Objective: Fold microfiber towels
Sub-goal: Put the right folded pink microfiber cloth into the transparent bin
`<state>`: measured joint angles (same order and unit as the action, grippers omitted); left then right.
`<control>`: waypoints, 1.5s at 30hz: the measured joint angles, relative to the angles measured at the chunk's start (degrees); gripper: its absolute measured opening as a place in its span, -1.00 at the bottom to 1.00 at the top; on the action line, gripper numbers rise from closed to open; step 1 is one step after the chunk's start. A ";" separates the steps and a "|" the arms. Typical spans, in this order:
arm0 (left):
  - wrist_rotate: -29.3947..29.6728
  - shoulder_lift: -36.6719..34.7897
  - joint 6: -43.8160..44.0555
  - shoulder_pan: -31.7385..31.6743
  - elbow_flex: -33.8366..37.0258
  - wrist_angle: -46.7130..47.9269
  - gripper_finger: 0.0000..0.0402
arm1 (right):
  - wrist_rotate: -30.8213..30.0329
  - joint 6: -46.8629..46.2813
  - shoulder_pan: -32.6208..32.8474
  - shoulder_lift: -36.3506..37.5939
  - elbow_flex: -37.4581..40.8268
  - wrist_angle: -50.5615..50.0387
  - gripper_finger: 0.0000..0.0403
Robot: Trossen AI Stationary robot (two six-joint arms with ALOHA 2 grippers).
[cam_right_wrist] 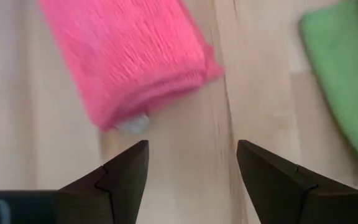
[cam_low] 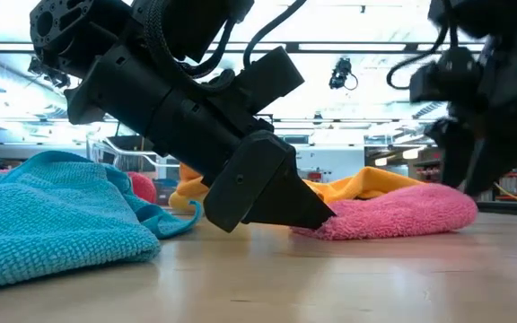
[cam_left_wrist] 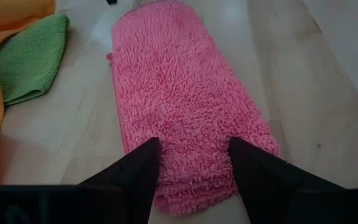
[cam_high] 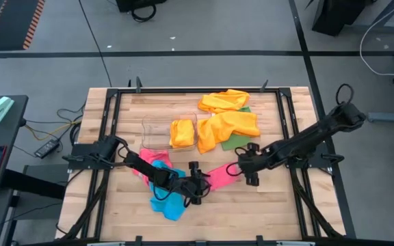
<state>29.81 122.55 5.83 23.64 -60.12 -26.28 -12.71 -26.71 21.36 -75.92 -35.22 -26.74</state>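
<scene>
I see the pink towel (cam_high: 219,175) lying folded into a long strip on the table (cam_high: 265,212), between my two arms. My left gripper (cam_left_wrist: 193,163) sits low at its near end, jaws spread with the strip's end between them, not closed on it. My right gripper (cam_right_wrist: 193,163) hovers just off the far end, jaws spread over bare wood, holding nothing. A blue towel (cam_high: 167,203) lies crumpled under the left arm, close to the pink one. Farther back, orange towels (cam_high: 228,123) are heaped on a green towel (cam_high: 237,142), and another folded orange one sits in the clear bin (cam_high: 154,126) beside them.
</scene>
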 joint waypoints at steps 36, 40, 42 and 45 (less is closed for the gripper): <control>-0.09 -2.61 7.01 -1.22 0.02 9.20 -0.11 | -22.08 35.67 9.04 -32.49 -18.75 19.60 0.51; -0.04 -2.61 7.01 -1.22 0.04 9.21 -0.12 | -27.32 35.97 9.48 -31.46 -18.49 13.96 0.51; -0.11 -2.61 7.00 -1.25 0.04 9.21 -0.12 | -30.25 36.20 9.79 -31.03 -18.32 10.57 0.51; -0.14 -2.59 6.97 -1.25 0.04 9.18 -0.12 | -32.26 36.16 9.48 -31.04 -18.23 7.49 0.51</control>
<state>29.67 119.96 12.80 22.39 -60.07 -17.10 -44.97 9.45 30.85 -106.96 -53.46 -19.25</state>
